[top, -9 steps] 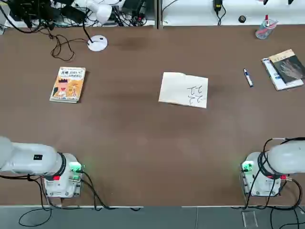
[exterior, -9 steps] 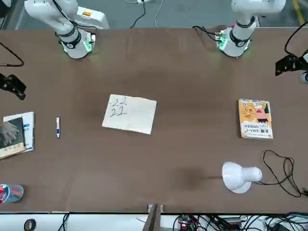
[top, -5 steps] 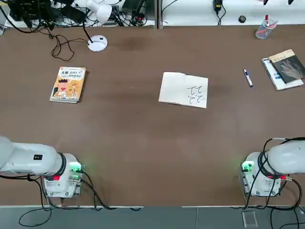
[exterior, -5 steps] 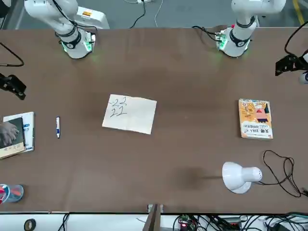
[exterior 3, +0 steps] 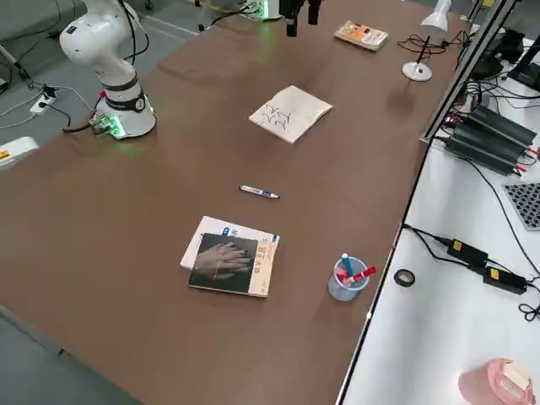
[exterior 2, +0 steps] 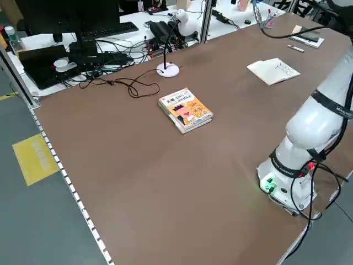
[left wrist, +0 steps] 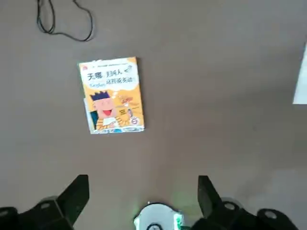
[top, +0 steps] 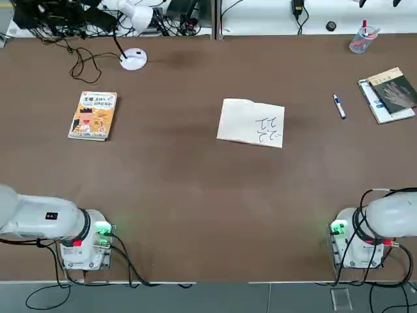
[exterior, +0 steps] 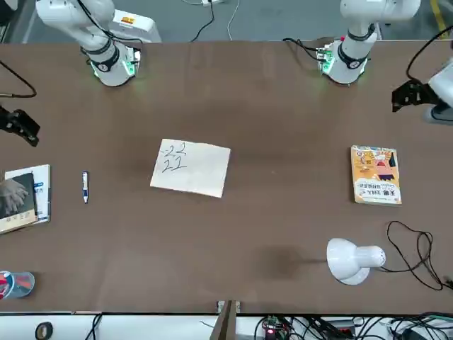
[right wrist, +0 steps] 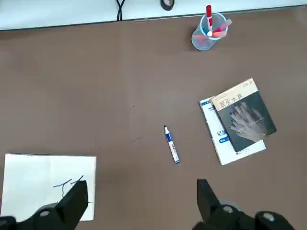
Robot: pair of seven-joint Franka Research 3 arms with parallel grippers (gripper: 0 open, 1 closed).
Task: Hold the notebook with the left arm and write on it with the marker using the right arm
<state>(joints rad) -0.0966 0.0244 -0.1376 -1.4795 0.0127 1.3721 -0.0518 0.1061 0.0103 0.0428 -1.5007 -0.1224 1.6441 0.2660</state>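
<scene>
Above the table's near side, off to the right, my right black two-finger gripper hangs wide apart and empty; my left black two-finger gripper gapes too, over the near left. I judge I am at the approach: next, left to the open cream-white notebook at the middle, right to the slim white marker with the blue cap, lying right of it. Beneath, a matte brown tabletop; beyond, a white bench with black cables
</scene>
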